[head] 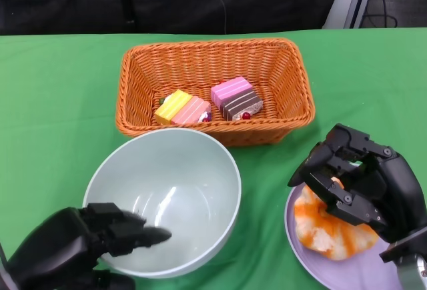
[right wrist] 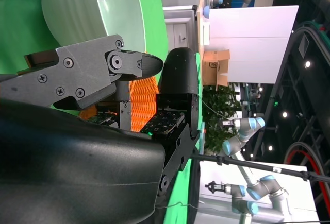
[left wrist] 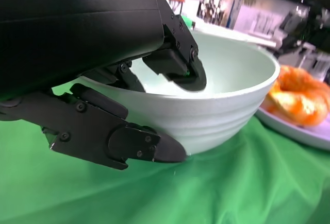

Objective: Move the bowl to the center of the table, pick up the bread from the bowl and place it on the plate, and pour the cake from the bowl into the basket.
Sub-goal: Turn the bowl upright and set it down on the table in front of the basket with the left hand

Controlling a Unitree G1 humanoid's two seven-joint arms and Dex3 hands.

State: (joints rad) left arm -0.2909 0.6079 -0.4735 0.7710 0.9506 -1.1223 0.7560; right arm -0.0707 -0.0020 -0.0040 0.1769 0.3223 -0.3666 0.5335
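The pale green bowl (head: 200, 170) stands empty at the near middle of the green table. My left hand (head: 87, 240) grips its near-left rim, two fingers inside and the thumb against the outer wall (left wrist: 232, 116). The orange bread (head: 330, 230) lies on the lilac plate (head: 353, 273) at the near right. My right hand (head: 360, 180) hovers just over the bread with its fingers closed and nothing in them. Two cake pieces, a yellow-pink one (head: 181, 109) and a pink-brown one (head: 236, 97), lie in the orange wicker basket (head: 207, 45) behind the bowl.
The basket's front wall nearly touches the bowl's far rim. The plate (left wrist: 309, 134) with the bread (left wrist: 296, 95) sits close beside the bowl. Bare green cloth lies to the left and right of the basket. The table's far edge runs just behind the basket.
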